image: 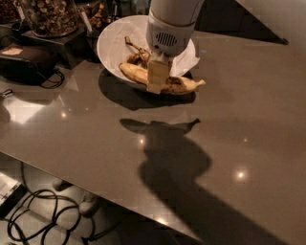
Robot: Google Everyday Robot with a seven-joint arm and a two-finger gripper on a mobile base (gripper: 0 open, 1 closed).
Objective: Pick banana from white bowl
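The banana (184, 85), yellow with brown spots, hangs level in my gripper (157, 80), over the front rim of the white bowl (107, 45). Its stem end points right, past the rim. Its shadow falls on the table well in front of the bowl, so it is lifted. The gripper comes down from above and is shut on the banana's middle, with one beige finger (158, 72) in front of it. A white paper liner (189, 64) sticks over the bowl's right rim. Dark shrivelled peel scraps (135, 49) lie in the bowl behind the gripper.
Glass jars of brown snacks (50, 14) stand on a dark stand at the back left. A black device (24, 60) with a cord lies left of the bowl. The brown table's front edge (95, 189) runs diagonally; cables (43, 217) lie on the floor below.
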